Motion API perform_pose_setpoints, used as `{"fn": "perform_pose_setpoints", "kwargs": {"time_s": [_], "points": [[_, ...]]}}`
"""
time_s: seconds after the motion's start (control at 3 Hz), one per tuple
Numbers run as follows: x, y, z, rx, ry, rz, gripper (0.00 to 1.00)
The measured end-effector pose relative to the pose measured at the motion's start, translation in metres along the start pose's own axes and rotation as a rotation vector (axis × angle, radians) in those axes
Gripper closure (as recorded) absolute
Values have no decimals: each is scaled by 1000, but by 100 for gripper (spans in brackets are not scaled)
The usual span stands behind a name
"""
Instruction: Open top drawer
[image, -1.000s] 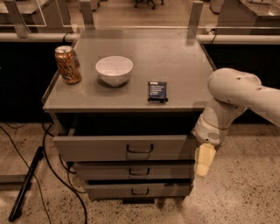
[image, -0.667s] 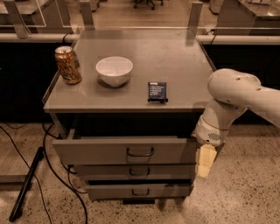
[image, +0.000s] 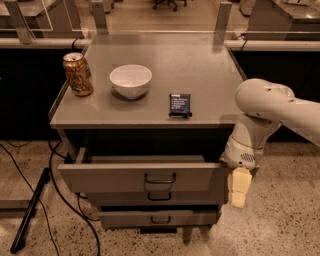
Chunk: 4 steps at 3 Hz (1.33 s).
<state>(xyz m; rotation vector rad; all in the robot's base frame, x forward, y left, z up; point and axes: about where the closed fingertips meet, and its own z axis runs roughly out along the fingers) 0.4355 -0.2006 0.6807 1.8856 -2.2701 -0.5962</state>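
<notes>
Pulling out further: the top drawer (image: 145, 177) now sits more forward of the cabinet (image: 150, 112) than a second ago. The dark gap behind its front is wider, and the inner side rails show on the left. Its front overhangs the middle drawer (image: 200, 196) and the bottom drawer (image: 125, 219), both shut. The loop handle (image: 160, 178) is at the centre of the front with nothing on it.

The gripper (image: 239, 187) hangs at the right end of the drawer front, just beside or touching its edge, and has come slightly forward with it. It sits below the white arm (image: 260, 115). Cannot tell whether the gripper is spread or pressed together, or whether it grips the edge or only hooks it.

On the cabinet top the can (image: 78, 74), white bowl (image: 130, 81) and small dark box (image: 180, 105) have not moved.

Judgement: the drawer is clearly partly open and the task well along. It may only need more travel, if anything. The contact is off-centre, so the drawer could skew on its rails
</notes>
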Motion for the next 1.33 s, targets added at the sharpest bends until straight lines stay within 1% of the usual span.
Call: {"fn": "perform_pose_setpoints", "kwargs": {"time_s": [0.33,0.67,1.0,1.33], "points": [[2,5,-2,-15,6,1,0],[11,20,-3,-68,29,6,0],[26,44,-7,-135,62,20,0],[26,44,-7,-135,62,20,0]]}}
